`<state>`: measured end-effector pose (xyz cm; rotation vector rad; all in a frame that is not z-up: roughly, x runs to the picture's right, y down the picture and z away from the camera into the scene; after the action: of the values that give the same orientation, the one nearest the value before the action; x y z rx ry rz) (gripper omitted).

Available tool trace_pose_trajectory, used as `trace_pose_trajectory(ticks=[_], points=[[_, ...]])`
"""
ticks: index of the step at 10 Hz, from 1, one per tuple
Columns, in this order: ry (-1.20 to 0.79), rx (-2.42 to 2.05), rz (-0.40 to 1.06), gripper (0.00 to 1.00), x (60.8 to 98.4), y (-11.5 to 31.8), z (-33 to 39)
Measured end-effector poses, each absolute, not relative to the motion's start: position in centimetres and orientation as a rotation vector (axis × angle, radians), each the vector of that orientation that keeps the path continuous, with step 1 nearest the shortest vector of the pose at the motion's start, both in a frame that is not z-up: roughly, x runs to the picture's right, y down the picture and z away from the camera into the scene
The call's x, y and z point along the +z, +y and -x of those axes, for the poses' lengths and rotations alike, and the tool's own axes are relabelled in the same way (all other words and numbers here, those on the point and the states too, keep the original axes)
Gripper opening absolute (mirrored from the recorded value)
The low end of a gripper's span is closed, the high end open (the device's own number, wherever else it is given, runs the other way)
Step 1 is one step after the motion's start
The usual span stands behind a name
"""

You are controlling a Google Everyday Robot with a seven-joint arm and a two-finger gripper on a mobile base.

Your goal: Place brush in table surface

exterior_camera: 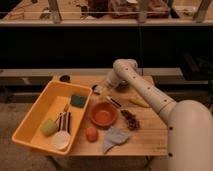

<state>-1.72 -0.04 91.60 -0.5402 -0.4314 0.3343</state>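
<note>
Camera view: the brush [112, 101] shows a pale rounded head and a thin dark handle. It lies flat on the tan surface [150, 127], just behind the orange bowl [103, 114] and right of the yellow tub [46, 105]. The claw [104, 90] hangs right over the head end, spread wide and gripping nothing.
</note>
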Motion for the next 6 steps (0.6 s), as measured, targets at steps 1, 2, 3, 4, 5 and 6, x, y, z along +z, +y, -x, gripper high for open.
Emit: trace_pose_trajectory(ticks=[1,2,3,4,5,6], points=[[-0.425,0.350,0.549,0.80,92.2,0.2,1.8],[-0.406,0.394,0.557,0.80,93.1,0.5,1.7],[-0.392,0.429,0.560,0.80,93.8,0.7,1.5],[-0.379,0.463,0.562,0.80,94.6,0.9,1.4],[-0.369,0.494,0.562,0.80,95.3,1.0,1.3],[-0.363,0.511,0.562,0.80,95.7,1.2,1.2]])
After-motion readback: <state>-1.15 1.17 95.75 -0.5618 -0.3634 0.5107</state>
